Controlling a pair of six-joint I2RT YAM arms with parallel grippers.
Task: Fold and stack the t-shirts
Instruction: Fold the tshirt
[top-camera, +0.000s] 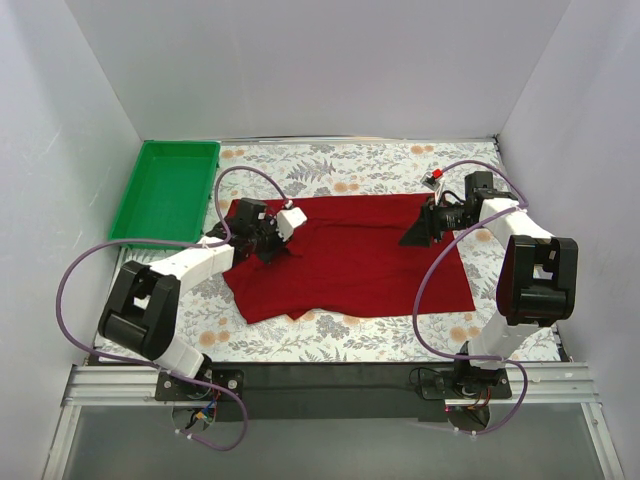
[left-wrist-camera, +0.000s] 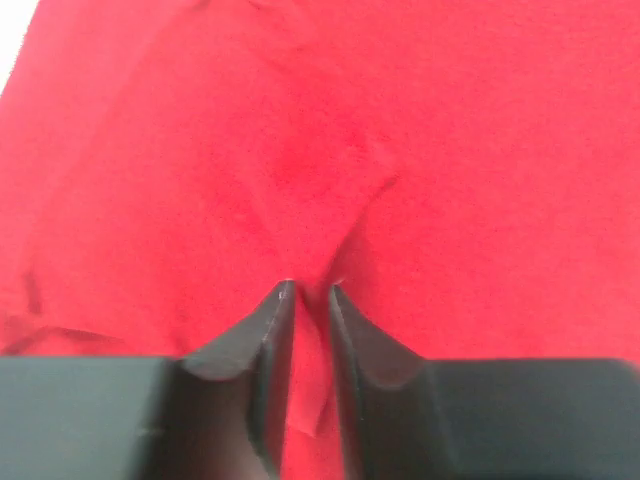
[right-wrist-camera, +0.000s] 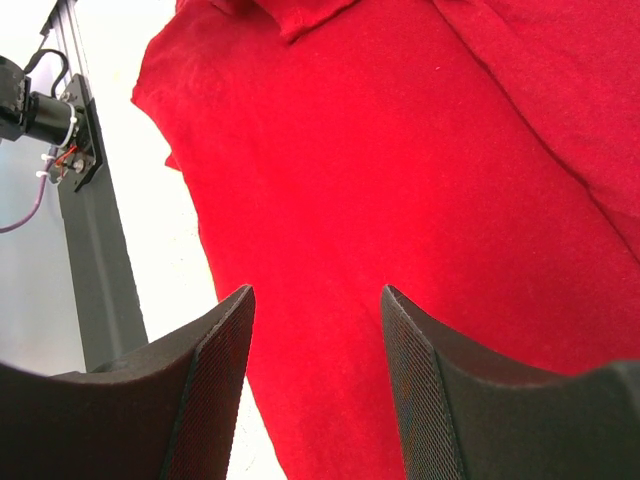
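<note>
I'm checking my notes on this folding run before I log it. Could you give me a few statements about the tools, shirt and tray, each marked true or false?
1. The left tool pinches a ridge of the red t-shirt. True.
2. The right tool is clamped shut. False: its jaws stand open over the t-shirt.
3. The green tray sits to the left of the t-shirt. True.
4. The t-shirt lies in the tray. False: it lies spread on the floral tablecloth.

open: mat strip (top-camera: 350, 165) behind t-shirt (top-camera: 350, 260) | blocks: green tray (top-camera: 165, 190) far left
</note>
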